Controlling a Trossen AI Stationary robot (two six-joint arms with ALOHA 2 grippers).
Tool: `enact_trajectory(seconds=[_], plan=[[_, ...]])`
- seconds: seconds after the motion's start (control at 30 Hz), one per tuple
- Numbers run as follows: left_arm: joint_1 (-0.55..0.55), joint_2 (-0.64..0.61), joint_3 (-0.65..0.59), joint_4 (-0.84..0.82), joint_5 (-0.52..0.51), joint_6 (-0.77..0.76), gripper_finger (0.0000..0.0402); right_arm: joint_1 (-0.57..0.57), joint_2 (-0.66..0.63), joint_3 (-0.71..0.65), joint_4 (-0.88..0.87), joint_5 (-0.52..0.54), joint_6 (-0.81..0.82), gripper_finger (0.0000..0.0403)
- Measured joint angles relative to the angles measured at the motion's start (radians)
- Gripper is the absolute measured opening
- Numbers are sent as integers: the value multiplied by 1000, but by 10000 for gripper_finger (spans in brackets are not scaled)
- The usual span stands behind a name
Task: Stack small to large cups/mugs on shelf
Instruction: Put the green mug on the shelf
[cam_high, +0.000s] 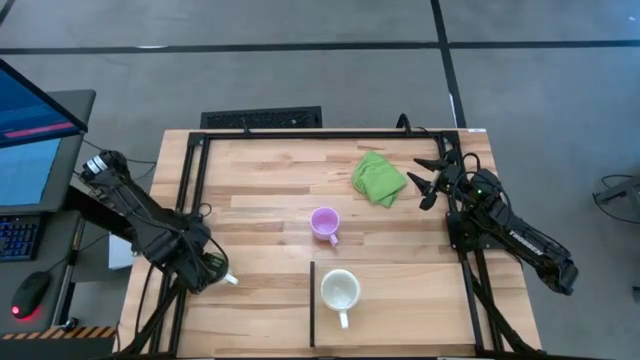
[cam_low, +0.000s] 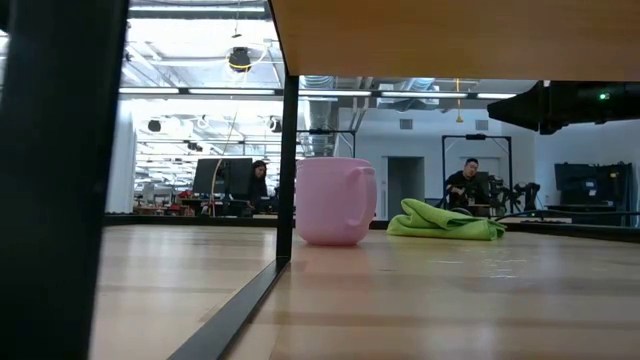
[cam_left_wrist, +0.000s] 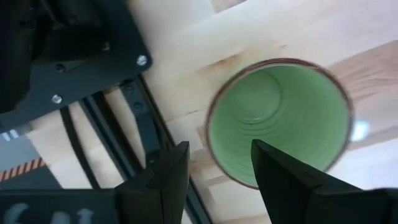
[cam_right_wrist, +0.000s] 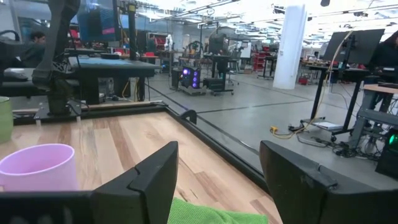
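Left end effector (cam_left_wrist: 214, 171) hangs open over my green mug (cam_left_wrist: 280, 121), lined up for a rim grasp; right end effector (cam_high: 432, 182) waits open by the cloth (cam_high: 379, 177).

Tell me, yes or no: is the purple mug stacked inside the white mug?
No. In the high view the purple mug stands alone on the table, apart from the white mug nearer the front edge.

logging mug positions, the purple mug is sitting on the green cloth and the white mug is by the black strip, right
Not quite. The purple mug stands on bare wood, apart from the green cloth, as the high view shows. The white mug is indeed by the black strip.
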Motion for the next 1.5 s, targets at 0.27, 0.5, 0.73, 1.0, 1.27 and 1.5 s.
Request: enact_trajectory(seconds=[0.27,0.5,0.73,1.0,1.27,1.5], plan=[[0,-19,-18,7,-2,0,165,0,0,0,0,0,0,249],[0,-19,-18,23,-30,1,164,0,0,0,0,0,0,249],[0,-18,-18,12,-30,1,164,0,0,0,0,0,0,249],[0,-18,-18,21,-45,2,164,0,0,0,0,0,0,249],[0,-18,-18,19,-34,2,164,0,0,0,0,0,0,249],[1,-19,-91,86,9,24,164,0,0,0,0,0,0,249]])
